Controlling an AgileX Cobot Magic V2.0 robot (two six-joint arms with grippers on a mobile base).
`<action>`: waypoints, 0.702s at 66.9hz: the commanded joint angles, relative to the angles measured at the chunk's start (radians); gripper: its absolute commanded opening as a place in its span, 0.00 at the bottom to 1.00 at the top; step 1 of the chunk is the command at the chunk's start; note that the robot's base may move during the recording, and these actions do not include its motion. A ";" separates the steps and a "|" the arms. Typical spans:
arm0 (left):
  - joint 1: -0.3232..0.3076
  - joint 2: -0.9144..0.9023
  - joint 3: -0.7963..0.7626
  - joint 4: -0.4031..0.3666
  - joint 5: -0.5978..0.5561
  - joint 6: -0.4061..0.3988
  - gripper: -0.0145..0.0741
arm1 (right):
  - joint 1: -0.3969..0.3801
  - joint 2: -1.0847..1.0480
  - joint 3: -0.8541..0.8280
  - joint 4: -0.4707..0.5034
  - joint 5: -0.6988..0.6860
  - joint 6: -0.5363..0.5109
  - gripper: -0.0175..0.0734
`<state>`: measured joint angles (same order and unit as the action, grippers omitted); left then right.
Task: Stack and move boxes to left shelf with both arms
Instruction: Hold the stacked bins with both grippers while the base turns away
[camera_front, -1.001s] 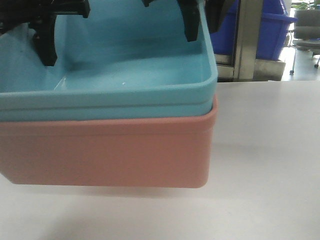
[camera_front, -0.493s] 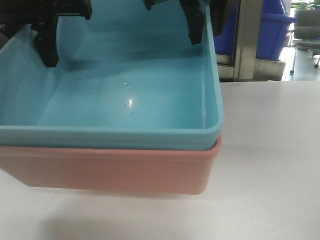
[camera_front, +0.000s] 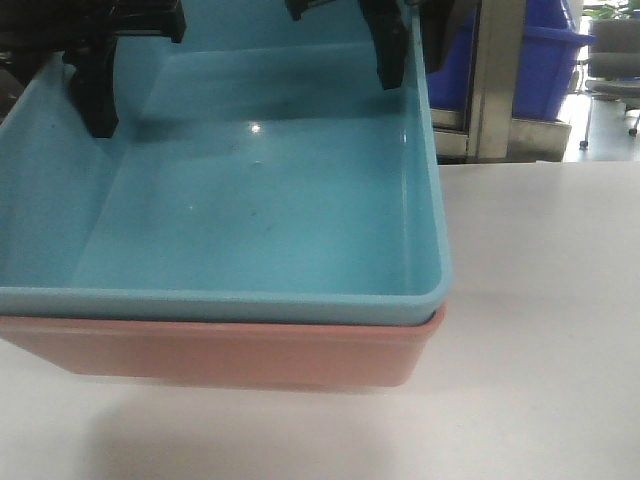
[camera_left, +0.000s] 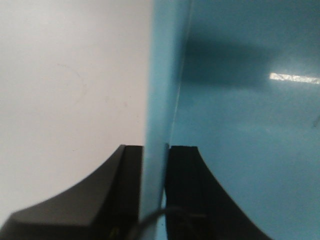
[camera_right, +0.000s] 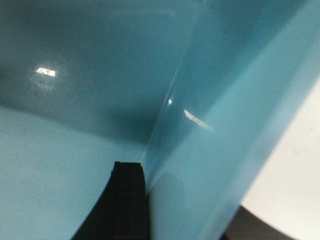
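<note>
Two boxes, nested: blue box (camera_front: 260, 220) is seated inside pink box (camera_front: 230, 350), presumably so both are carried as one, at near left on the white tabletop (camera_front: 540, 300). Its left wall is pinched by the left hand (camera_left: 154, 165), its right wall by the right hand (camera_right: 187, 200). Far right, dark blue crates (camera_front: 545, 70) and a steel post (camera_front: 497, 80) are seen.

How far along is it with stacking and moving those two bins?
Stacking looks done: the blue bin sits nested in the pink bin. In hand: the left fingers and right fingers each pinch one of the blue bin's walls. Left to do: the move itself; the stack is at the white table.
</note>
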<state>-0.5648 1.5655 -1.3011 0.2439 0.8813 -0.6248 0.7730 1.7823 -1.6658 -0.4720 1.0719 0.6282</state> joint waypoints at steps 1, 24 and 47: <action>-0.044 -0.045 -0.064 -0.085 -0.239 -0.015 0.15 | 0.049 -0.048 -0.045 0.097 -0.202 -0.019 0.25; -0.044 -0.045 -0.064 -0.085 -0.239 -0.015 0.15 | 0.049 -0.048 -0.045 0.097 -0.202 -0.019 0.25; -0.044 -0.045 -0.064 -0.085 -0.239 -0.015 0.15 | 0.049 -0.048 -0.045 0.097 -0.202 -0.019 0.25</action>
<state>-0.5648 1.5655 -1.3028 0.2439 0.8835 -0.6248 0.7730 1.7823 -1.6658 -0.4720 1.0719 0.6282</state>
